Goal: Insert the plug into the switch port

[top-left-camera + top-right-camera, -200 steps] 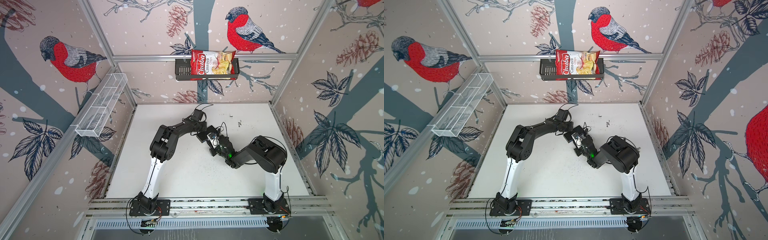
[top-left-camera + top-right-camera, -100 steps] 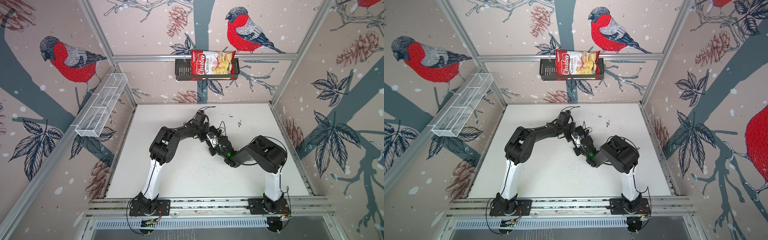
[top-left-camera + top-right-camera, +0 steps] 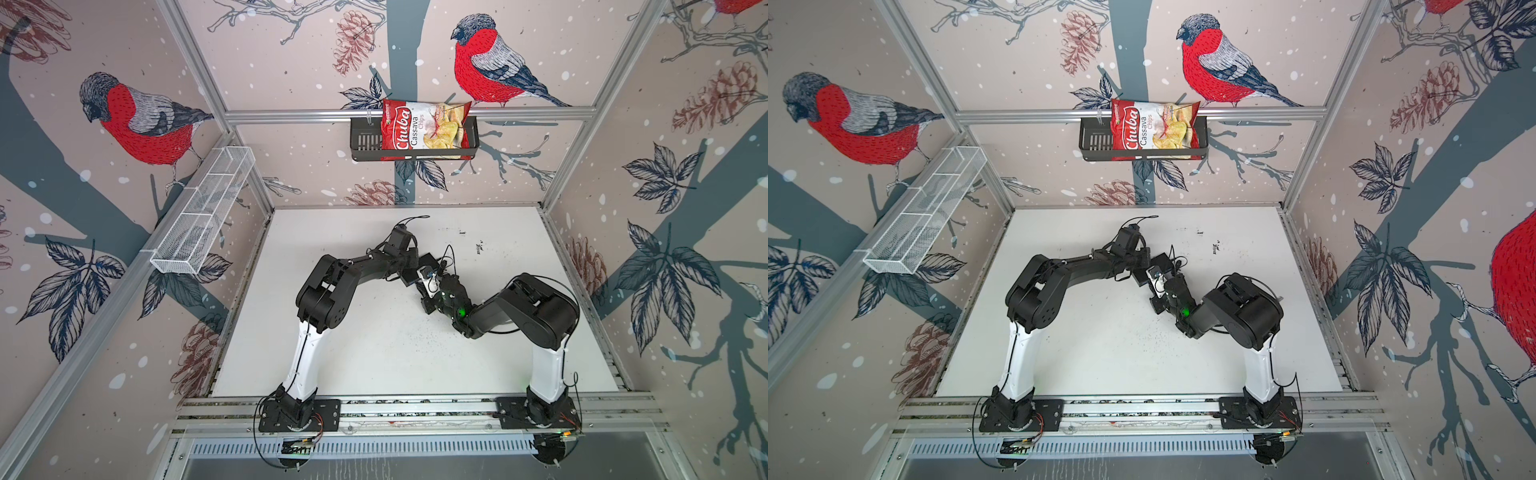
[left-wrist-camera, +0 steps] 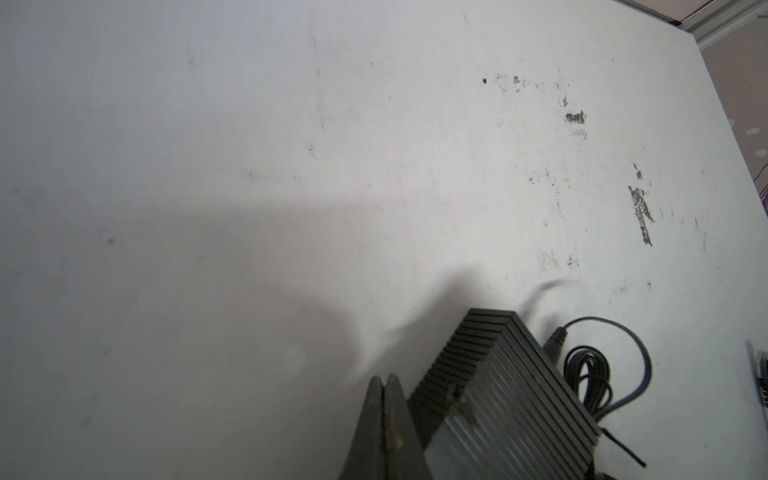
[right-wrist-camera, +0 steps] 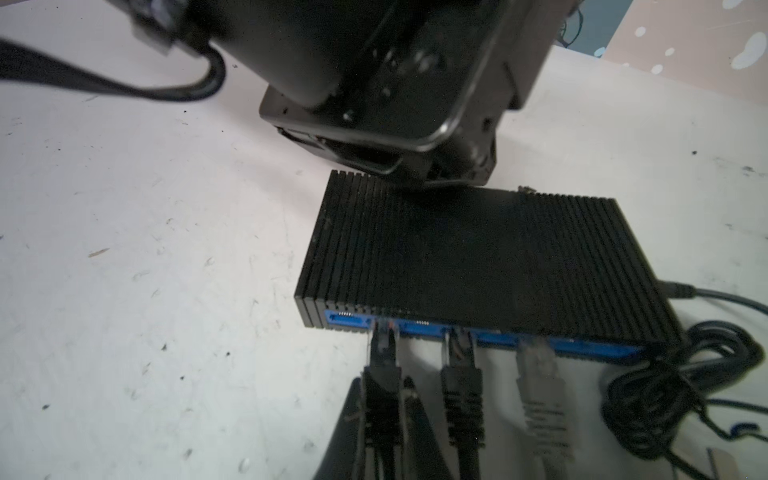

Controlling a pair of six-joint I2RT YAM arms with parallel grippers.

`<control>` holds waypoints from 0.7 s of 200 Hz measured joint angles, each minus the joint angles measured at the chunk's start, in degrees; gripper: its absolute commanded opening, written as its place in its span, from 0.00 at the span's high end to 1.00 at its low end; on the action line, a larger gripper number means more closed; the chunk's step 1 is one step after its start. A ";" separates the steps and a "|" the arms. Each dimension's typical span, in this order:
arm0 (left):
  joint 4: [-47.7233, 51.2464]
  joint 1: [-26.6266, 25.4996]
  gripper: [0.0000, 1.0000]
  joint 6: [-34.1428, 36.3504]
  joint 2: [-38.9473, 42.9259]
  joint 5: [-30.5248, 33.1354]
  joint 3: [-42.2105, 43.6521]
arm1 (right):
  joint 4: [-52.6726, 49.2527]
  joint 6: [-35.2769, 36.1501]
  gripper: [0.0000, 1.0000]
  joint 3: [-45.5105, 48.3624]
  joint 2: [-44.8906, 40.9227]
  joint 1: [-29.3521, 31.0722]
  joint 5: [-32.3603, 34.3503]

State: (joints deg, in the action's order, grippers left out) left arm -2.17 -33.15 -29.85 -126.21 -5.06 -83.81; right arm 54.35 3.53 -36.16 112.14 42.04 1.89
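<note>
The switch (image 5: 478, 257) is a flat black ribbed box with a blue port face (image 5: 432, 330). My right gripper (image 5: 383, 380) is shut on a black plug (image 5: 382, 353). The plug's tip meets a port near one end of that face; how deep it sits is unclear. My left gripper (image 4: 384, 380) is shut with nothing in it, right beside the switch (image 4: 511, 395) at its far edge. In both top views the switch (image 3: 429, 262) is mostly hidden under the two grippers in mid-table.
A second black plug (image 5: 461, 374) and a grey plug (image 5: 538, 374) sit in neighbouring ports. A coiled black cord (image 5: 673, 395) lies by the switch's end. A chips bag (image 3: 424, 129) fills a wall basket; a white wire shelf (image 3: 203, 212) hangs on the left wall.
The left arm has shifted slightly toward the switch. The right gripper has stayed on the plug at the port face.
</note>
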 measured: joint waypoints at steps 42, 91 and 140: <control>1.77 -0.46 1.00 0.85 0.00 -0.92 -0.52 | -0.70 1.36 0.99 1.05 -1.22 -0.39 -0.68; 1.66 -1.29 1.00 2.80 -0.11 -0.66 -0.11 | -3.74 2.34 0.99 0.48 -2.27 -0.61 -1.03; -1.97 -1.77 1.00 2.86 0.22 -0.17 1.66 | -5.57 1.01 0.99 -0.59 -2.29 0.39 1.22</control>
State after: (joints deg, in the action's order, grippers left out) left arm -4.14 -34.92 -26.98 -125.99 -5.23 -82.15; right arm 48.77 4.54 -36.75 109.84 42.44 3.11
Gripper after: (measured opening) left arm 0.067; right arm 0.138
